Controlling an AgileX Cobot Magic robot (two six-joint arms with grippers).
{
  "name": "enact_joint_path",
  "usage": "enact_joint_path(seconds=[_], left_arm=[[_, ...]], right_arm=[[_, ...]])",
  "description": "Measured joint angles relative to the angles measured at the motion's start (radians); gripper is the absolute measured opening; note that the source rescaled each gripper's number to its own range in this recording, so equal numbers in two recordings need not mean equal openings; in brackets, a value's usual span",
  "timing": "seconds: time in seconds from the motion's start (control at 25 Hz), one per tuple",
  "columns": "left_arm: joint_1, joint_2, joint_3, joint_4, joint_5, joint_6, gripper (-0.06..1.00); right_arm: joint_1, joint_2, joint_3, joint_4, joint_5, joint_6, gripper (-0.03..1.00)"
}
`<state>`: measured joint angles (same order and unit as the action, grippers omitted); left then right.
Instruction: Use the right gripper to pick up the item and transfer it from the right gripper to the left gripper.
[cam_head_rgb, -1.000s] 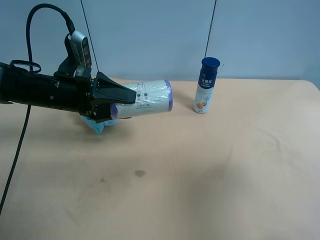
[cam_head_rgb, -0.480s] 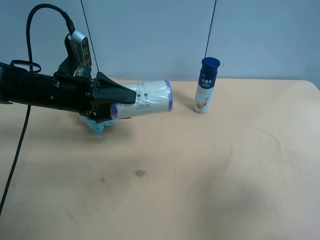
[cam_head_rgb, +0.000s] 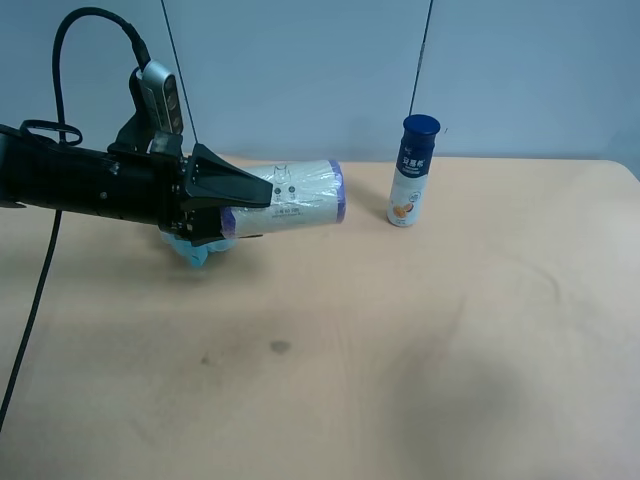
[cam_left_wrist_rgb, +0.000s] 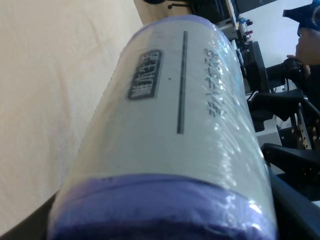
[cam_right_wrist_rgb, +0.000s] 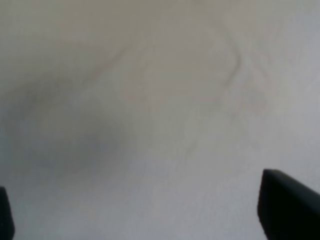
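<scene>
The item (cam_head_rgb: 295, 197), a stout white roll in clear film with purple ends, is held lying sideways above the table. My left gripper (cam_head_rgb: 248, 215), with a grey camera module on its arm, is shut on the roll's near end. In the left wrist view the item (cam_left_wrist_rgb: 170, 125) fills the picture, printed side up. In the right wrist view my right gripper (cam_right_wrist_rgb: 150, 220) is open, with dark fingertips (cam_right_wrist_rgb: 287, 202) far apart and only bare table between them. The right arm is out of the exterior high view.
A slim white bottle with a dark blue cap (cam_head_rgb: 413, 172) stands at the back of the beige table (cam_head_rgb: 400, 350). A light-blue bath pouf (cam_head_rgb: 190, 252) lies under the left arm. Thin dark seams run down the back wall.
</scene>
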<state>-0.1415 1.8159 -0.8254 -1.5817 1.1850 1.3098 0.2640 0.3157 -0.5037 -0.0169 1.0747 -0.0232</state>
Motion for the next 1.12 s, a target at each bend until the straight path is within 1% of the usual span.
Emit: enact_joint_path(seconds=[0.24,0.32,0.44,0.68,0.88,1.0,1.12], left_arm=[[0.0,0.0,0.0,0.0,0.0,0.0,0.01],[0.0,0.0,0.0,0.0,0.0,0.0,0.01],[0.0,0.0,0.0,0.0,0.0,0.0,0.01],[0.0,0.0,0.0,0.0,0.0,0.0,0.01],[0.0,0.0,0.0,0.001,0.001,-0.002,0.01],[0.0,0.0,0.0,0.004,0.001,-0.022,0.01],[0.0,0.0,-0.025,0.036,0.0,-0.061,0.01]], right_arm=[[-0.014,-0.111,0.0,-0.001,-0.001,0.012,0.87],[-0.051,-0.157,0.0,-0.009,-0.001,0.023,0.87],[-0.132,-0.214,0.0,-0.027,-0.001,0.042,0.87],[-0.211,-0.279,0.0,-0.033,-0.001,0.053,0.87],[-0.231,-0.319,0.001,-0.036,0.0,0.053,0.87],[-0.234,-0.319,0.001,-0.036,0.0,0.053,0.87],[-0.234,-0.319,0.001,-0.036,0.0,0.053,0.86]])
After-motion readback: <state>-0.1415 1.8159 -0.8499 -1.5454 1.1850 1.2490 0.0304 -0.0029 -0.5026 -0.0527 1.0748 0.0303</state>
